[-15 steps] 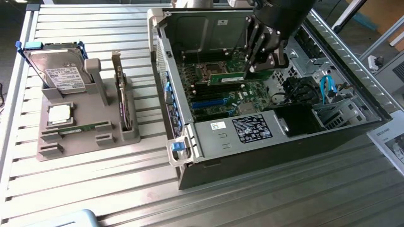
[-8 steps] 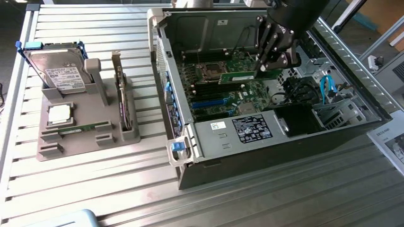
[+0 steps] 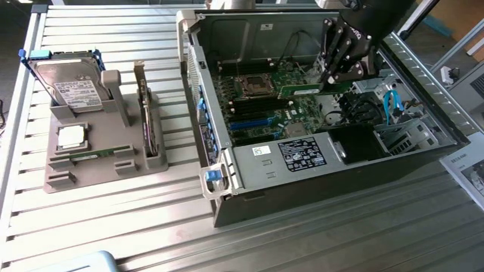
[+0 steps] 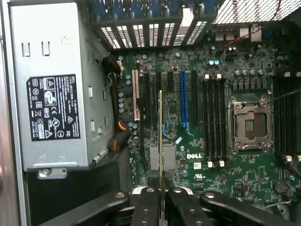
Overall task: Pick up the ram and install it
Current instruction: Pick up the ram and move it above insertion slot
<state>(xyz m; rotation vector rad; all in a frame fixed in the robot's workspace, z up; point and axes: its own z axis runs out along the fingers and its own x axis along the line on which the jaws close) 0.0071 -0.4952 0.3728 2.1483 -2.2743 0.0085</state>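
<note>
My gripper [image 3: 330,80] reaches down into the open computer case [image 3: 219,192] and is shut on the ram [image 3: 301,89], a narrow green stick held level above the motherboard [image 3: 264,113]. The stick hangs just to the exterior view's right of the empty CPU socket [image 3: 252,85]. The wrist view looks along the ram [image 4: 160,136] edge-on, clamped between the two black fingers [image 4: 146,207] of the gripper [image 4: 160,195]. Black memory slots [image 4: 214,122] lie beside the CPU socket [image 4: 249,123], apart from the stick.
A grey power supply [image 3: 291,156] fills the case's near corner; blue cables [image 3: 389,105] and a drive cage sit at the exterior view's right. On the slatted table, a grey holder [image 3: 90,170] carries a hard drive [image 3: 72,85], an upright card [image 3: 144,113] and another green stick [image 3: 102,153].
</note>
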